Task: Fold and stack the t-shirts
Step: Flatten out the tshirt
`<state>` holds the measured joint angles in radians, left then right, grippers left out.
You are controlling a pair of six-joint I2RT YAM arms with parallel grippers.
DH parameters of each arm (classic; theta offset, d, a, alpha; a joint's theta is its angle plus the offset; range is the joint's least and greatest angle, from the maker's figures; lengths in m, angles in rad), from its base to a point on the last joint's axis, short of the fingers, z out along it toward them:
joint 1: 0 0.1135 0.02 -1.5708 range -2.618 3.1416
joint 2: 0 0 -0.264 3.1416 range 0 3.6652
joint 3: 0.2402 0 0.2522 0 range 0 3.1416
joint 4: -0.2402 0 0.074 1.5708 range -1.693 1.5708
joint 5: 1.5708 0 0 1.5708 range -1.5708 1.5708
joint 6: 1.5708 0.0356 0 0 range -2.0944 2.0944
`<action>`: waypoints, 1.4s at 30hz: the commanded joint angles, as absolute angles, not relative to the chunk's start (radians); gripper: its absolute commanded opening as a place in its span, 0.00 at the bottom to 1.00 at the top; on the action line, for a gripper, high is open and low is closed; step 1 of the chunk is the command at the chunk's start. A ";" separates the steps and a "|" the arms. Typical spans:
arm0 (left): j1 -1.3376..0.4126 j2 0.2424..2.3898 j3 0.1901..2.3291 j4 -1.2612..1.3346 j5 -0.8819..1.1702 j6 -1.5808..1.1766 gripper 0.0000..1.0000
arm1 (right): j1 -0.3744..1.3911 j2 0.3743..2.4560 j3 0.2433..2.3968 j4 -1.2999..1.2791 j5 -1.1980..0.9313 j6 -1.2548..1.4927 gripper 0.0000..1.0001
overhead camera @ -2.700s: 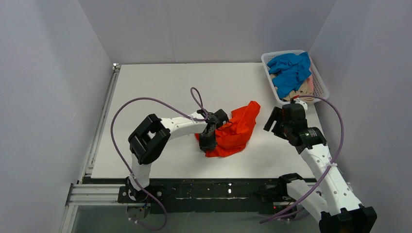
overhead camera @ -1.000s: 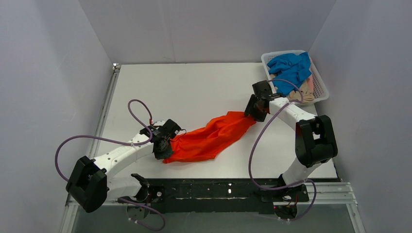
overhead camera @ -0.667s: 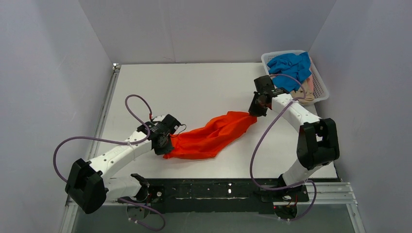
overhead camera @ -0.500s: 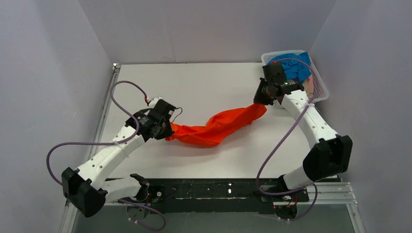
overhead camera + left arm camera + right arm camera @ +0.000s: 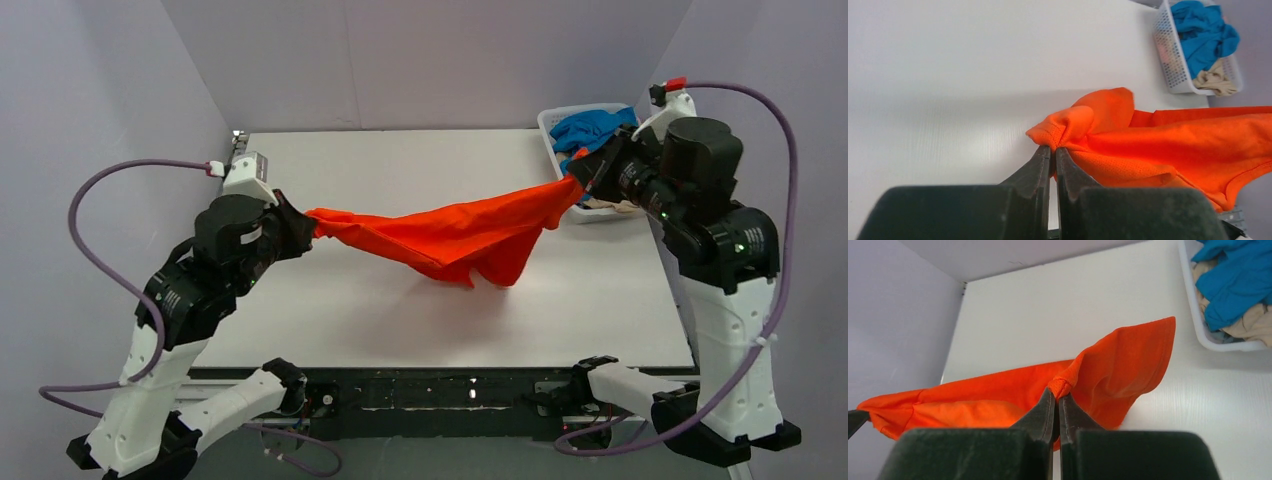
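The orange-red t-shirt (image 5: pixel 455 232) hangs stretched in the air between both arms, above the white table (image 5: pixel 400 170), its middle sagging down. My left gripper (image 5: pixel 305 222) is shut on its left end; the wrist view shows the gripper (image 5: pixel 1053 148) pinching a bunched fold of the shirt (image 5: pixel 1168 145). My right gripper (image 5: pixel 576 183) is shut on the right end, and close up that gripper (image 5: pixel 1058 392) clamps a hem of the shirt (image 5: pixel 1118 367). A blue t-shirt (image 5: pixel 592 130) and a beige one (image 5: pixel 603 200) lie in the basket.
The white mesh basket (image 5: pixel 548 122) stands at the table's back right corner, just behind my right gripper; it shows too in the left wrist view as basket (image 5: pixel 1168 60) and in the right wrist view as basket (image 5: pixel 1198 325). Grey walls enclose the table on three sides.
Both arms have risen and pulled apart, lifting the orange-red shirt off the table and stretching it out. The right gripper closed on the shirt's right end a second ago.
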<state>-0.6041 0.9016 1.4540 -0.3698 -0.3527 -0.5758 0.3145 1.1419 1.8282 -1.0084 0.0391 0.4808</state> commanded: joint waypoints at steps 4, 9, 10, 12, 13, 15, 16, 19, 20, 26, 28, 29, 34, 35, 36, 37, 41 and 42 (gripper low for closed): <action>-0.599 0.879 1.573 -0.291 -0.272 -0.445 0.00 | 0.312 1.074 1.954 -0.956 -0.140 0.432 0.01; -0.599 0.975 1.611 -0.240 -0.378 -0.366 0.00 | 0.311 1.138 1.949 -0.865 -0.112 0.398 0.01; -0.598 1.009 1.620 -0.220 -0.415 -0.336 0.00 | 0.312 1.163 1.946 -0.837 -0.081 0.390 0.01; -0.590 1.093 1.652 -0.192 -0.484 -0.290 0.00 | 0.310 1.221 1.949 -0.747 -0.025 0.363 0.01; -0.579 1.135 1.672 -0.172 -0.498 -0.260 0.00 | 0.310 1.253 1.950 -0.690 0.008 0.353 0.01; -0.541 1.232 1.755 -0.161 -0.483 -0.248 0.00 | 0.304 1.324 1.974 -0.581 0.059 0.338 0.01; -0.516 1.274 1.802 -0.172 -0.444 -0.269 0.00 | 0.302 1.368 2.000 -0.529 0.089 0.339 0.01; -0.443 1.386 1.908 -0.136 -0.336 -0.367 0.00 | 0.301 1.481 2.080 -0.349 0.161 0.355 0.01; -0.424 1.408 1.939 -0.111 -0.317 -0.394 0.00 | 0.301 1.521 2.133 -0.310 0.168 0.361 0.01; -0.345 1.537 2.283 -0.136 -0.140 -0.449 0.00 | 0.299 1.659 2.413 -0.175 0.128 0.357 0.01; -0.324 1.538 2.337 -0.215 -0.088 -0.422 0.00 | 0.298 1.503 2.173 -0.099 0.076 0.303 0.01; -0.322 1.463 2.201 -0.182 -0.094 -0.412 0.00 | 0.296 1.432 2.046 -0.108 0.078 0.289 0.01; -0.323 0.944 1.189 -0.279 -0.136 -0.633 0.00 | 0.290 0.997 1.165 -0.342 0.054 0.443 0.01; -0.323 0.900 1.082 -0.281 -0.103 -0.664 0.00 | 0.287 0.968 1.094 -0.373 0.077 0.497 0.01; -0.325 0.856 0.986 -0.277 -0.070 -0.697 0.03 | 0.285 0.943 1.030 -0.407 0.078 0.538 0.01; -0.325 0.826 0.868 -0.281 -0.038 -0.742 0.07 | 0.283 0.929 0.979 -0.448 0.067 0.562 0.01; -0.327 0.788 0.682 -0.364 0.052 -0.862 0.17 | 0.281 0.944 0.890 -0.647 0.090 0.636 0.37; -0.327 0.792 0.678 -0.423 0.049 -0.859 0.40 | 0.280 0.952 0.882 -0.689 0.101 0.660 0.46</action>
